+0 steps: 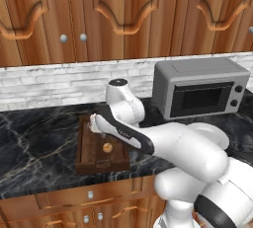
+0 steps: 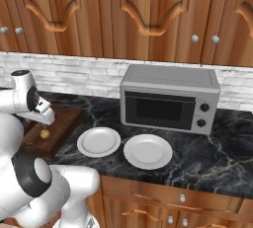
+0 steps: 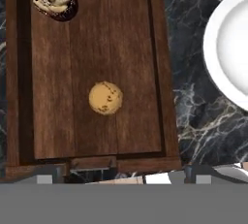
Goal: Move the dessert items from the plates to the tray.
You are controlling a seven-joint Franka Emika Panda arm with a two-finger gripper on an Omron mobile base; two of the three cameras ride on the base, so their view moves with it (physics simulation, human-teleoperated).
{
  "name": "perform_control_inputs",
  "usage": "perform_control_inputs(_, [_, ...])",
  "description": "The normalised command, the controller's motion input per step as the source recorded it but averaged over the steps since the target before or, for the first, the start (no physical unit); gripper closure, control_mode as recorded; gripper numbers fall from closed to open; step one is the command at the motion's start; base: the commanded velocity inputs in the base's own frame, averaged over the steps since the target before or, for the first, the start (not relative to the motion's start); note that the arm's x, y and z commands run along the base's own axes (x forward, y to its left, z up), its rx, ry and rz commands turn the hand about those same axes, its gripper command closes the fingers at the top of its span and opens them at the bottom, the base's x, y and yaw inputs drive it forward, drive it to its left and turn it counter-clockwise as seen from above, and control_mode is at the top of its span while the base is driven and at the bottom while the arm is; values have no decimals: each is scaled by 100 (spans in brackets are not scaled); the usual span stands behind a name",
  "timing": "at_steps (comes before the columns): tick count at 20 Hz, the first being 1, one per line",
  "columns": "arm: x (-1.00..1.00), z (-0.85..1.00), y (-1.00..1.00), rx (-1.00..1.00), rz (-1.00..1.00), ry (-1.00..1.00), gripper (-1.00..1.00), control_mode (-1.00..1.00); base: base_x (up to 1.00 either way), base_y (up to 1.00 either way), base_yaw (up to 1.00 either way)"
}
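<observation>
Grey microwave point(image 2: 169, 98) stands on black marble counter point(image 2: 217, 148), its back against the white brick backsplash point(image 1: 64, 84). Door shut; two knobs on its right panel. Wooden cabinets point(image 2: 128, 15) above, drawers point(image 1: 89, 195) below.

Both base views look forward and down from behind the arm, sharing the rectangular dark brown wooden tray point(image 1: 101, 153) point(image 2: 52, 131), while the hand view hangs close above that tray point(image 3: 92, 72), apparently straight down.
</observation>
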Motion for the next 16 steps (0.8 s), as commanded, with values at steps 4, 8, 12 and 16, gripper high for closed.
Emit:
perform_control_inputs(4, [-56, 84, 0, 0, 0, -21, -100, -100, 0, 0, 0])
perform_control_inputs(8, [-66, 76, 0, 0, 0, -25, -100, -100, 0, 0, 0])
perform_control_inputs(12, [-65, 51, 0, 0, 0, -22, -100, -100, 0, 0, 0])
perform_control_inputs(16, [-67, 33, 2, 0, 0, -20, -100, -100, 0, 0, 0])
